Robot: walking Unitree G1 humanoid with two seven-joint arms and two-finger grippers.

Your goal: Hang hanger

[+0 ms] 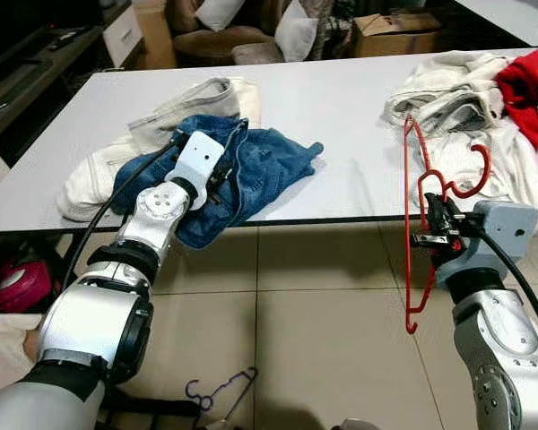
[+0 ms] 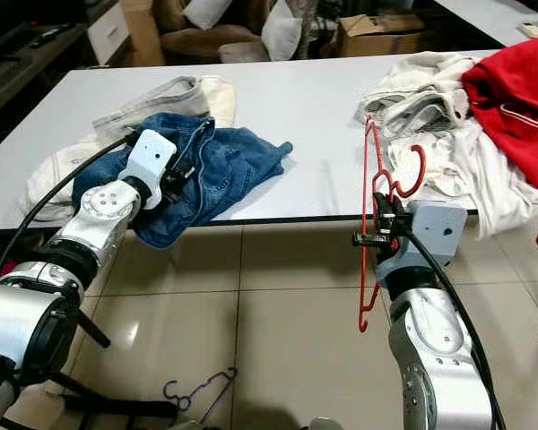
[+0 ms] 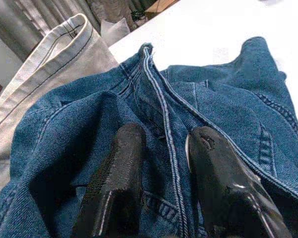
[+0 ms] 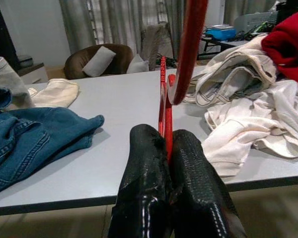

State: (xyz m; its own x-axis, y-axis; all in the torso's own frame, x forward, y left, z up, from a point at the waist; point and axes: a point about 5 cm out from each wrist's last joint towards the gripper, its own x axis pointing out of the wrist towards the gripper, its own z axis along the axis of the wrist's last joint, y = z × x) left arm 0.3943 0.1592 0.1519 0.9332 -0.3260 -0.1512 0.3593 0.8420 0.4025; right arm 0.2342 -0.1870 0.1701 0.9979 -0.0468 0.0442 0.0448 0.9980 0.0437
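My right gripper (image 1: 437, 218) is shut on a red hanger (image 1: 411, 179), holding it just in front of the white table's (image 1: 341, 98) near edge. The hanger hangs upright, its hook (image 1: 477, 175) at the edge of the table by the white clothes. In the right wrist view the fingers (image 4: 188, 163) pinch the red wire (image 4: 162, 99). My left gripper (image 1: 222, 179) rests on the blue jeans (image 1: 269, 166) lying crumpled on the table. Its fingers (image 3: 124, 148) stand open astride a seam fold of the denim (image 3: 164, 114).
Beige trousers (image 1: 188, 103) lie beside and partly under the jeans. A heap of white clothes (image 1: 466, 98) and a red garment (image 1: 533, 85) fill the table's right end. A purple hanger (image 1: 220, 390) lies on the tiled floor. A sofa (image 1: 224, 27) and a cardboard box (image 1: 394, 31) stand beyond the table.
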